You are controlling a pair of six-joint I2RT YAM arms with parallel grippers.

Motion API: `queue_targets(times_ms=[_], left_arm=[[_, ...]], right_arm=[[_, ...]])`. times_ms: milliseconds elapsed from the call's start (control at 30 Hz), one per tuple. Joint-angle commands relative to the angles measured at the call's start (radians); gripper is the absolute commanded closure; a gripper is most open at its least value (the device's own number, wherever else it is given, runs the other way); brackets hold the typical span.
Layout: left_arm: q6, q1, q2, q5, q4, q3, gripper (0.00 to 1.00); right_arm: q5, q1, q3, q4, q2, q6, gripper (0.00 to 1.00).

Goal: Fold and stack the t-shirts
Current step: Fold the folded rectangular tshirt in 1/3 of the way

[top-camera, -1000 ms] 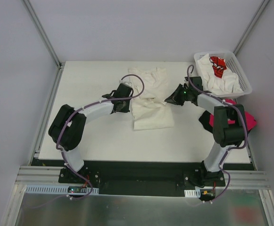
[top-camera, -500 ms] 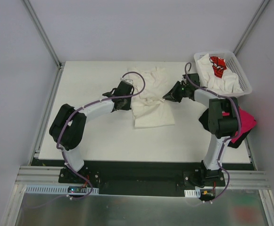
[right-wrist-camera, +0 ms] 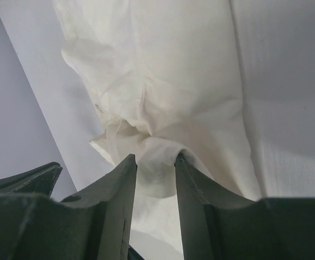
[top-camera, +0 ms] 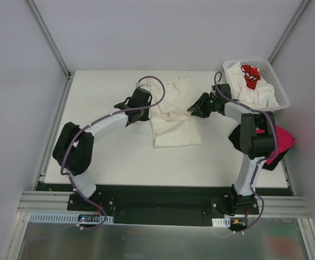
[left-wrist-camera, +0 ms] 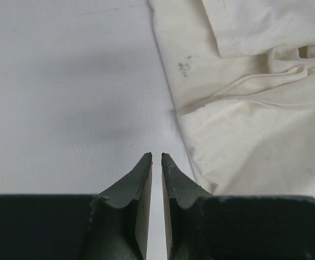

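Fingers: left fingers (left-wrist-camera: 138, 181) nearly together, empty, above bare tabletop (top-camera: 108, 151) | right fingers (right-wrist-camera: 122, 189) apart, a fold of the cream t-shirt (top-camera: 173, 116) between them, mid-tabletop | progress: we judged it part-folded, no stack begun; more t-shirts (top-camera: 244, 92) lay in basket (top-camera: 275, 78), pink t-shirt (top-camera: 287, 140) nearby.

A matte white worktop (top-camera: 146, 162) is boxed in by plain pale grey wall panels (top-camera: 162, 32), with slanting aluminium posts (top-camera: 47, 37) at the back corners. Along its near edge run a black base plate (top-camera: 162, 195) and an aluminium rail (top-camera: 43, 201), then a shiny metal sheet (top-camera: 157, 241). The light is soft and even.
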Motion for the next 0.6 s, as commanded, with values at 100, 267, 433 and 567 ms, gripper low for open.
queue_targets(times_ms=[100,267,433,567], left_arm=[[-0.097,0.021,-0.147,-0.143,-0.003,-0.039,0.88],[-0.154,0.021,-0.305,-0.246,0.118,-0.146,0.86],[-0.130,0.073,-0.342,0.008,0.310,-0.258,0.76],[-0.147,0.090,-0.227,0.146,0.206,-0.171,0.76]], right_arm=[[0.029,-0.013,-0.015,-0.034,-0.093,-0.048,0.62],[0.055,-0.016,-0.009,-0.035,-0.087,-0.068,0.62],[0.058,-0.024,0.068,-0.095,-0.033,-0.127,0.62],[0.084,-0.022,0.014,-0.086,-0.082,-0.153,0.62]])
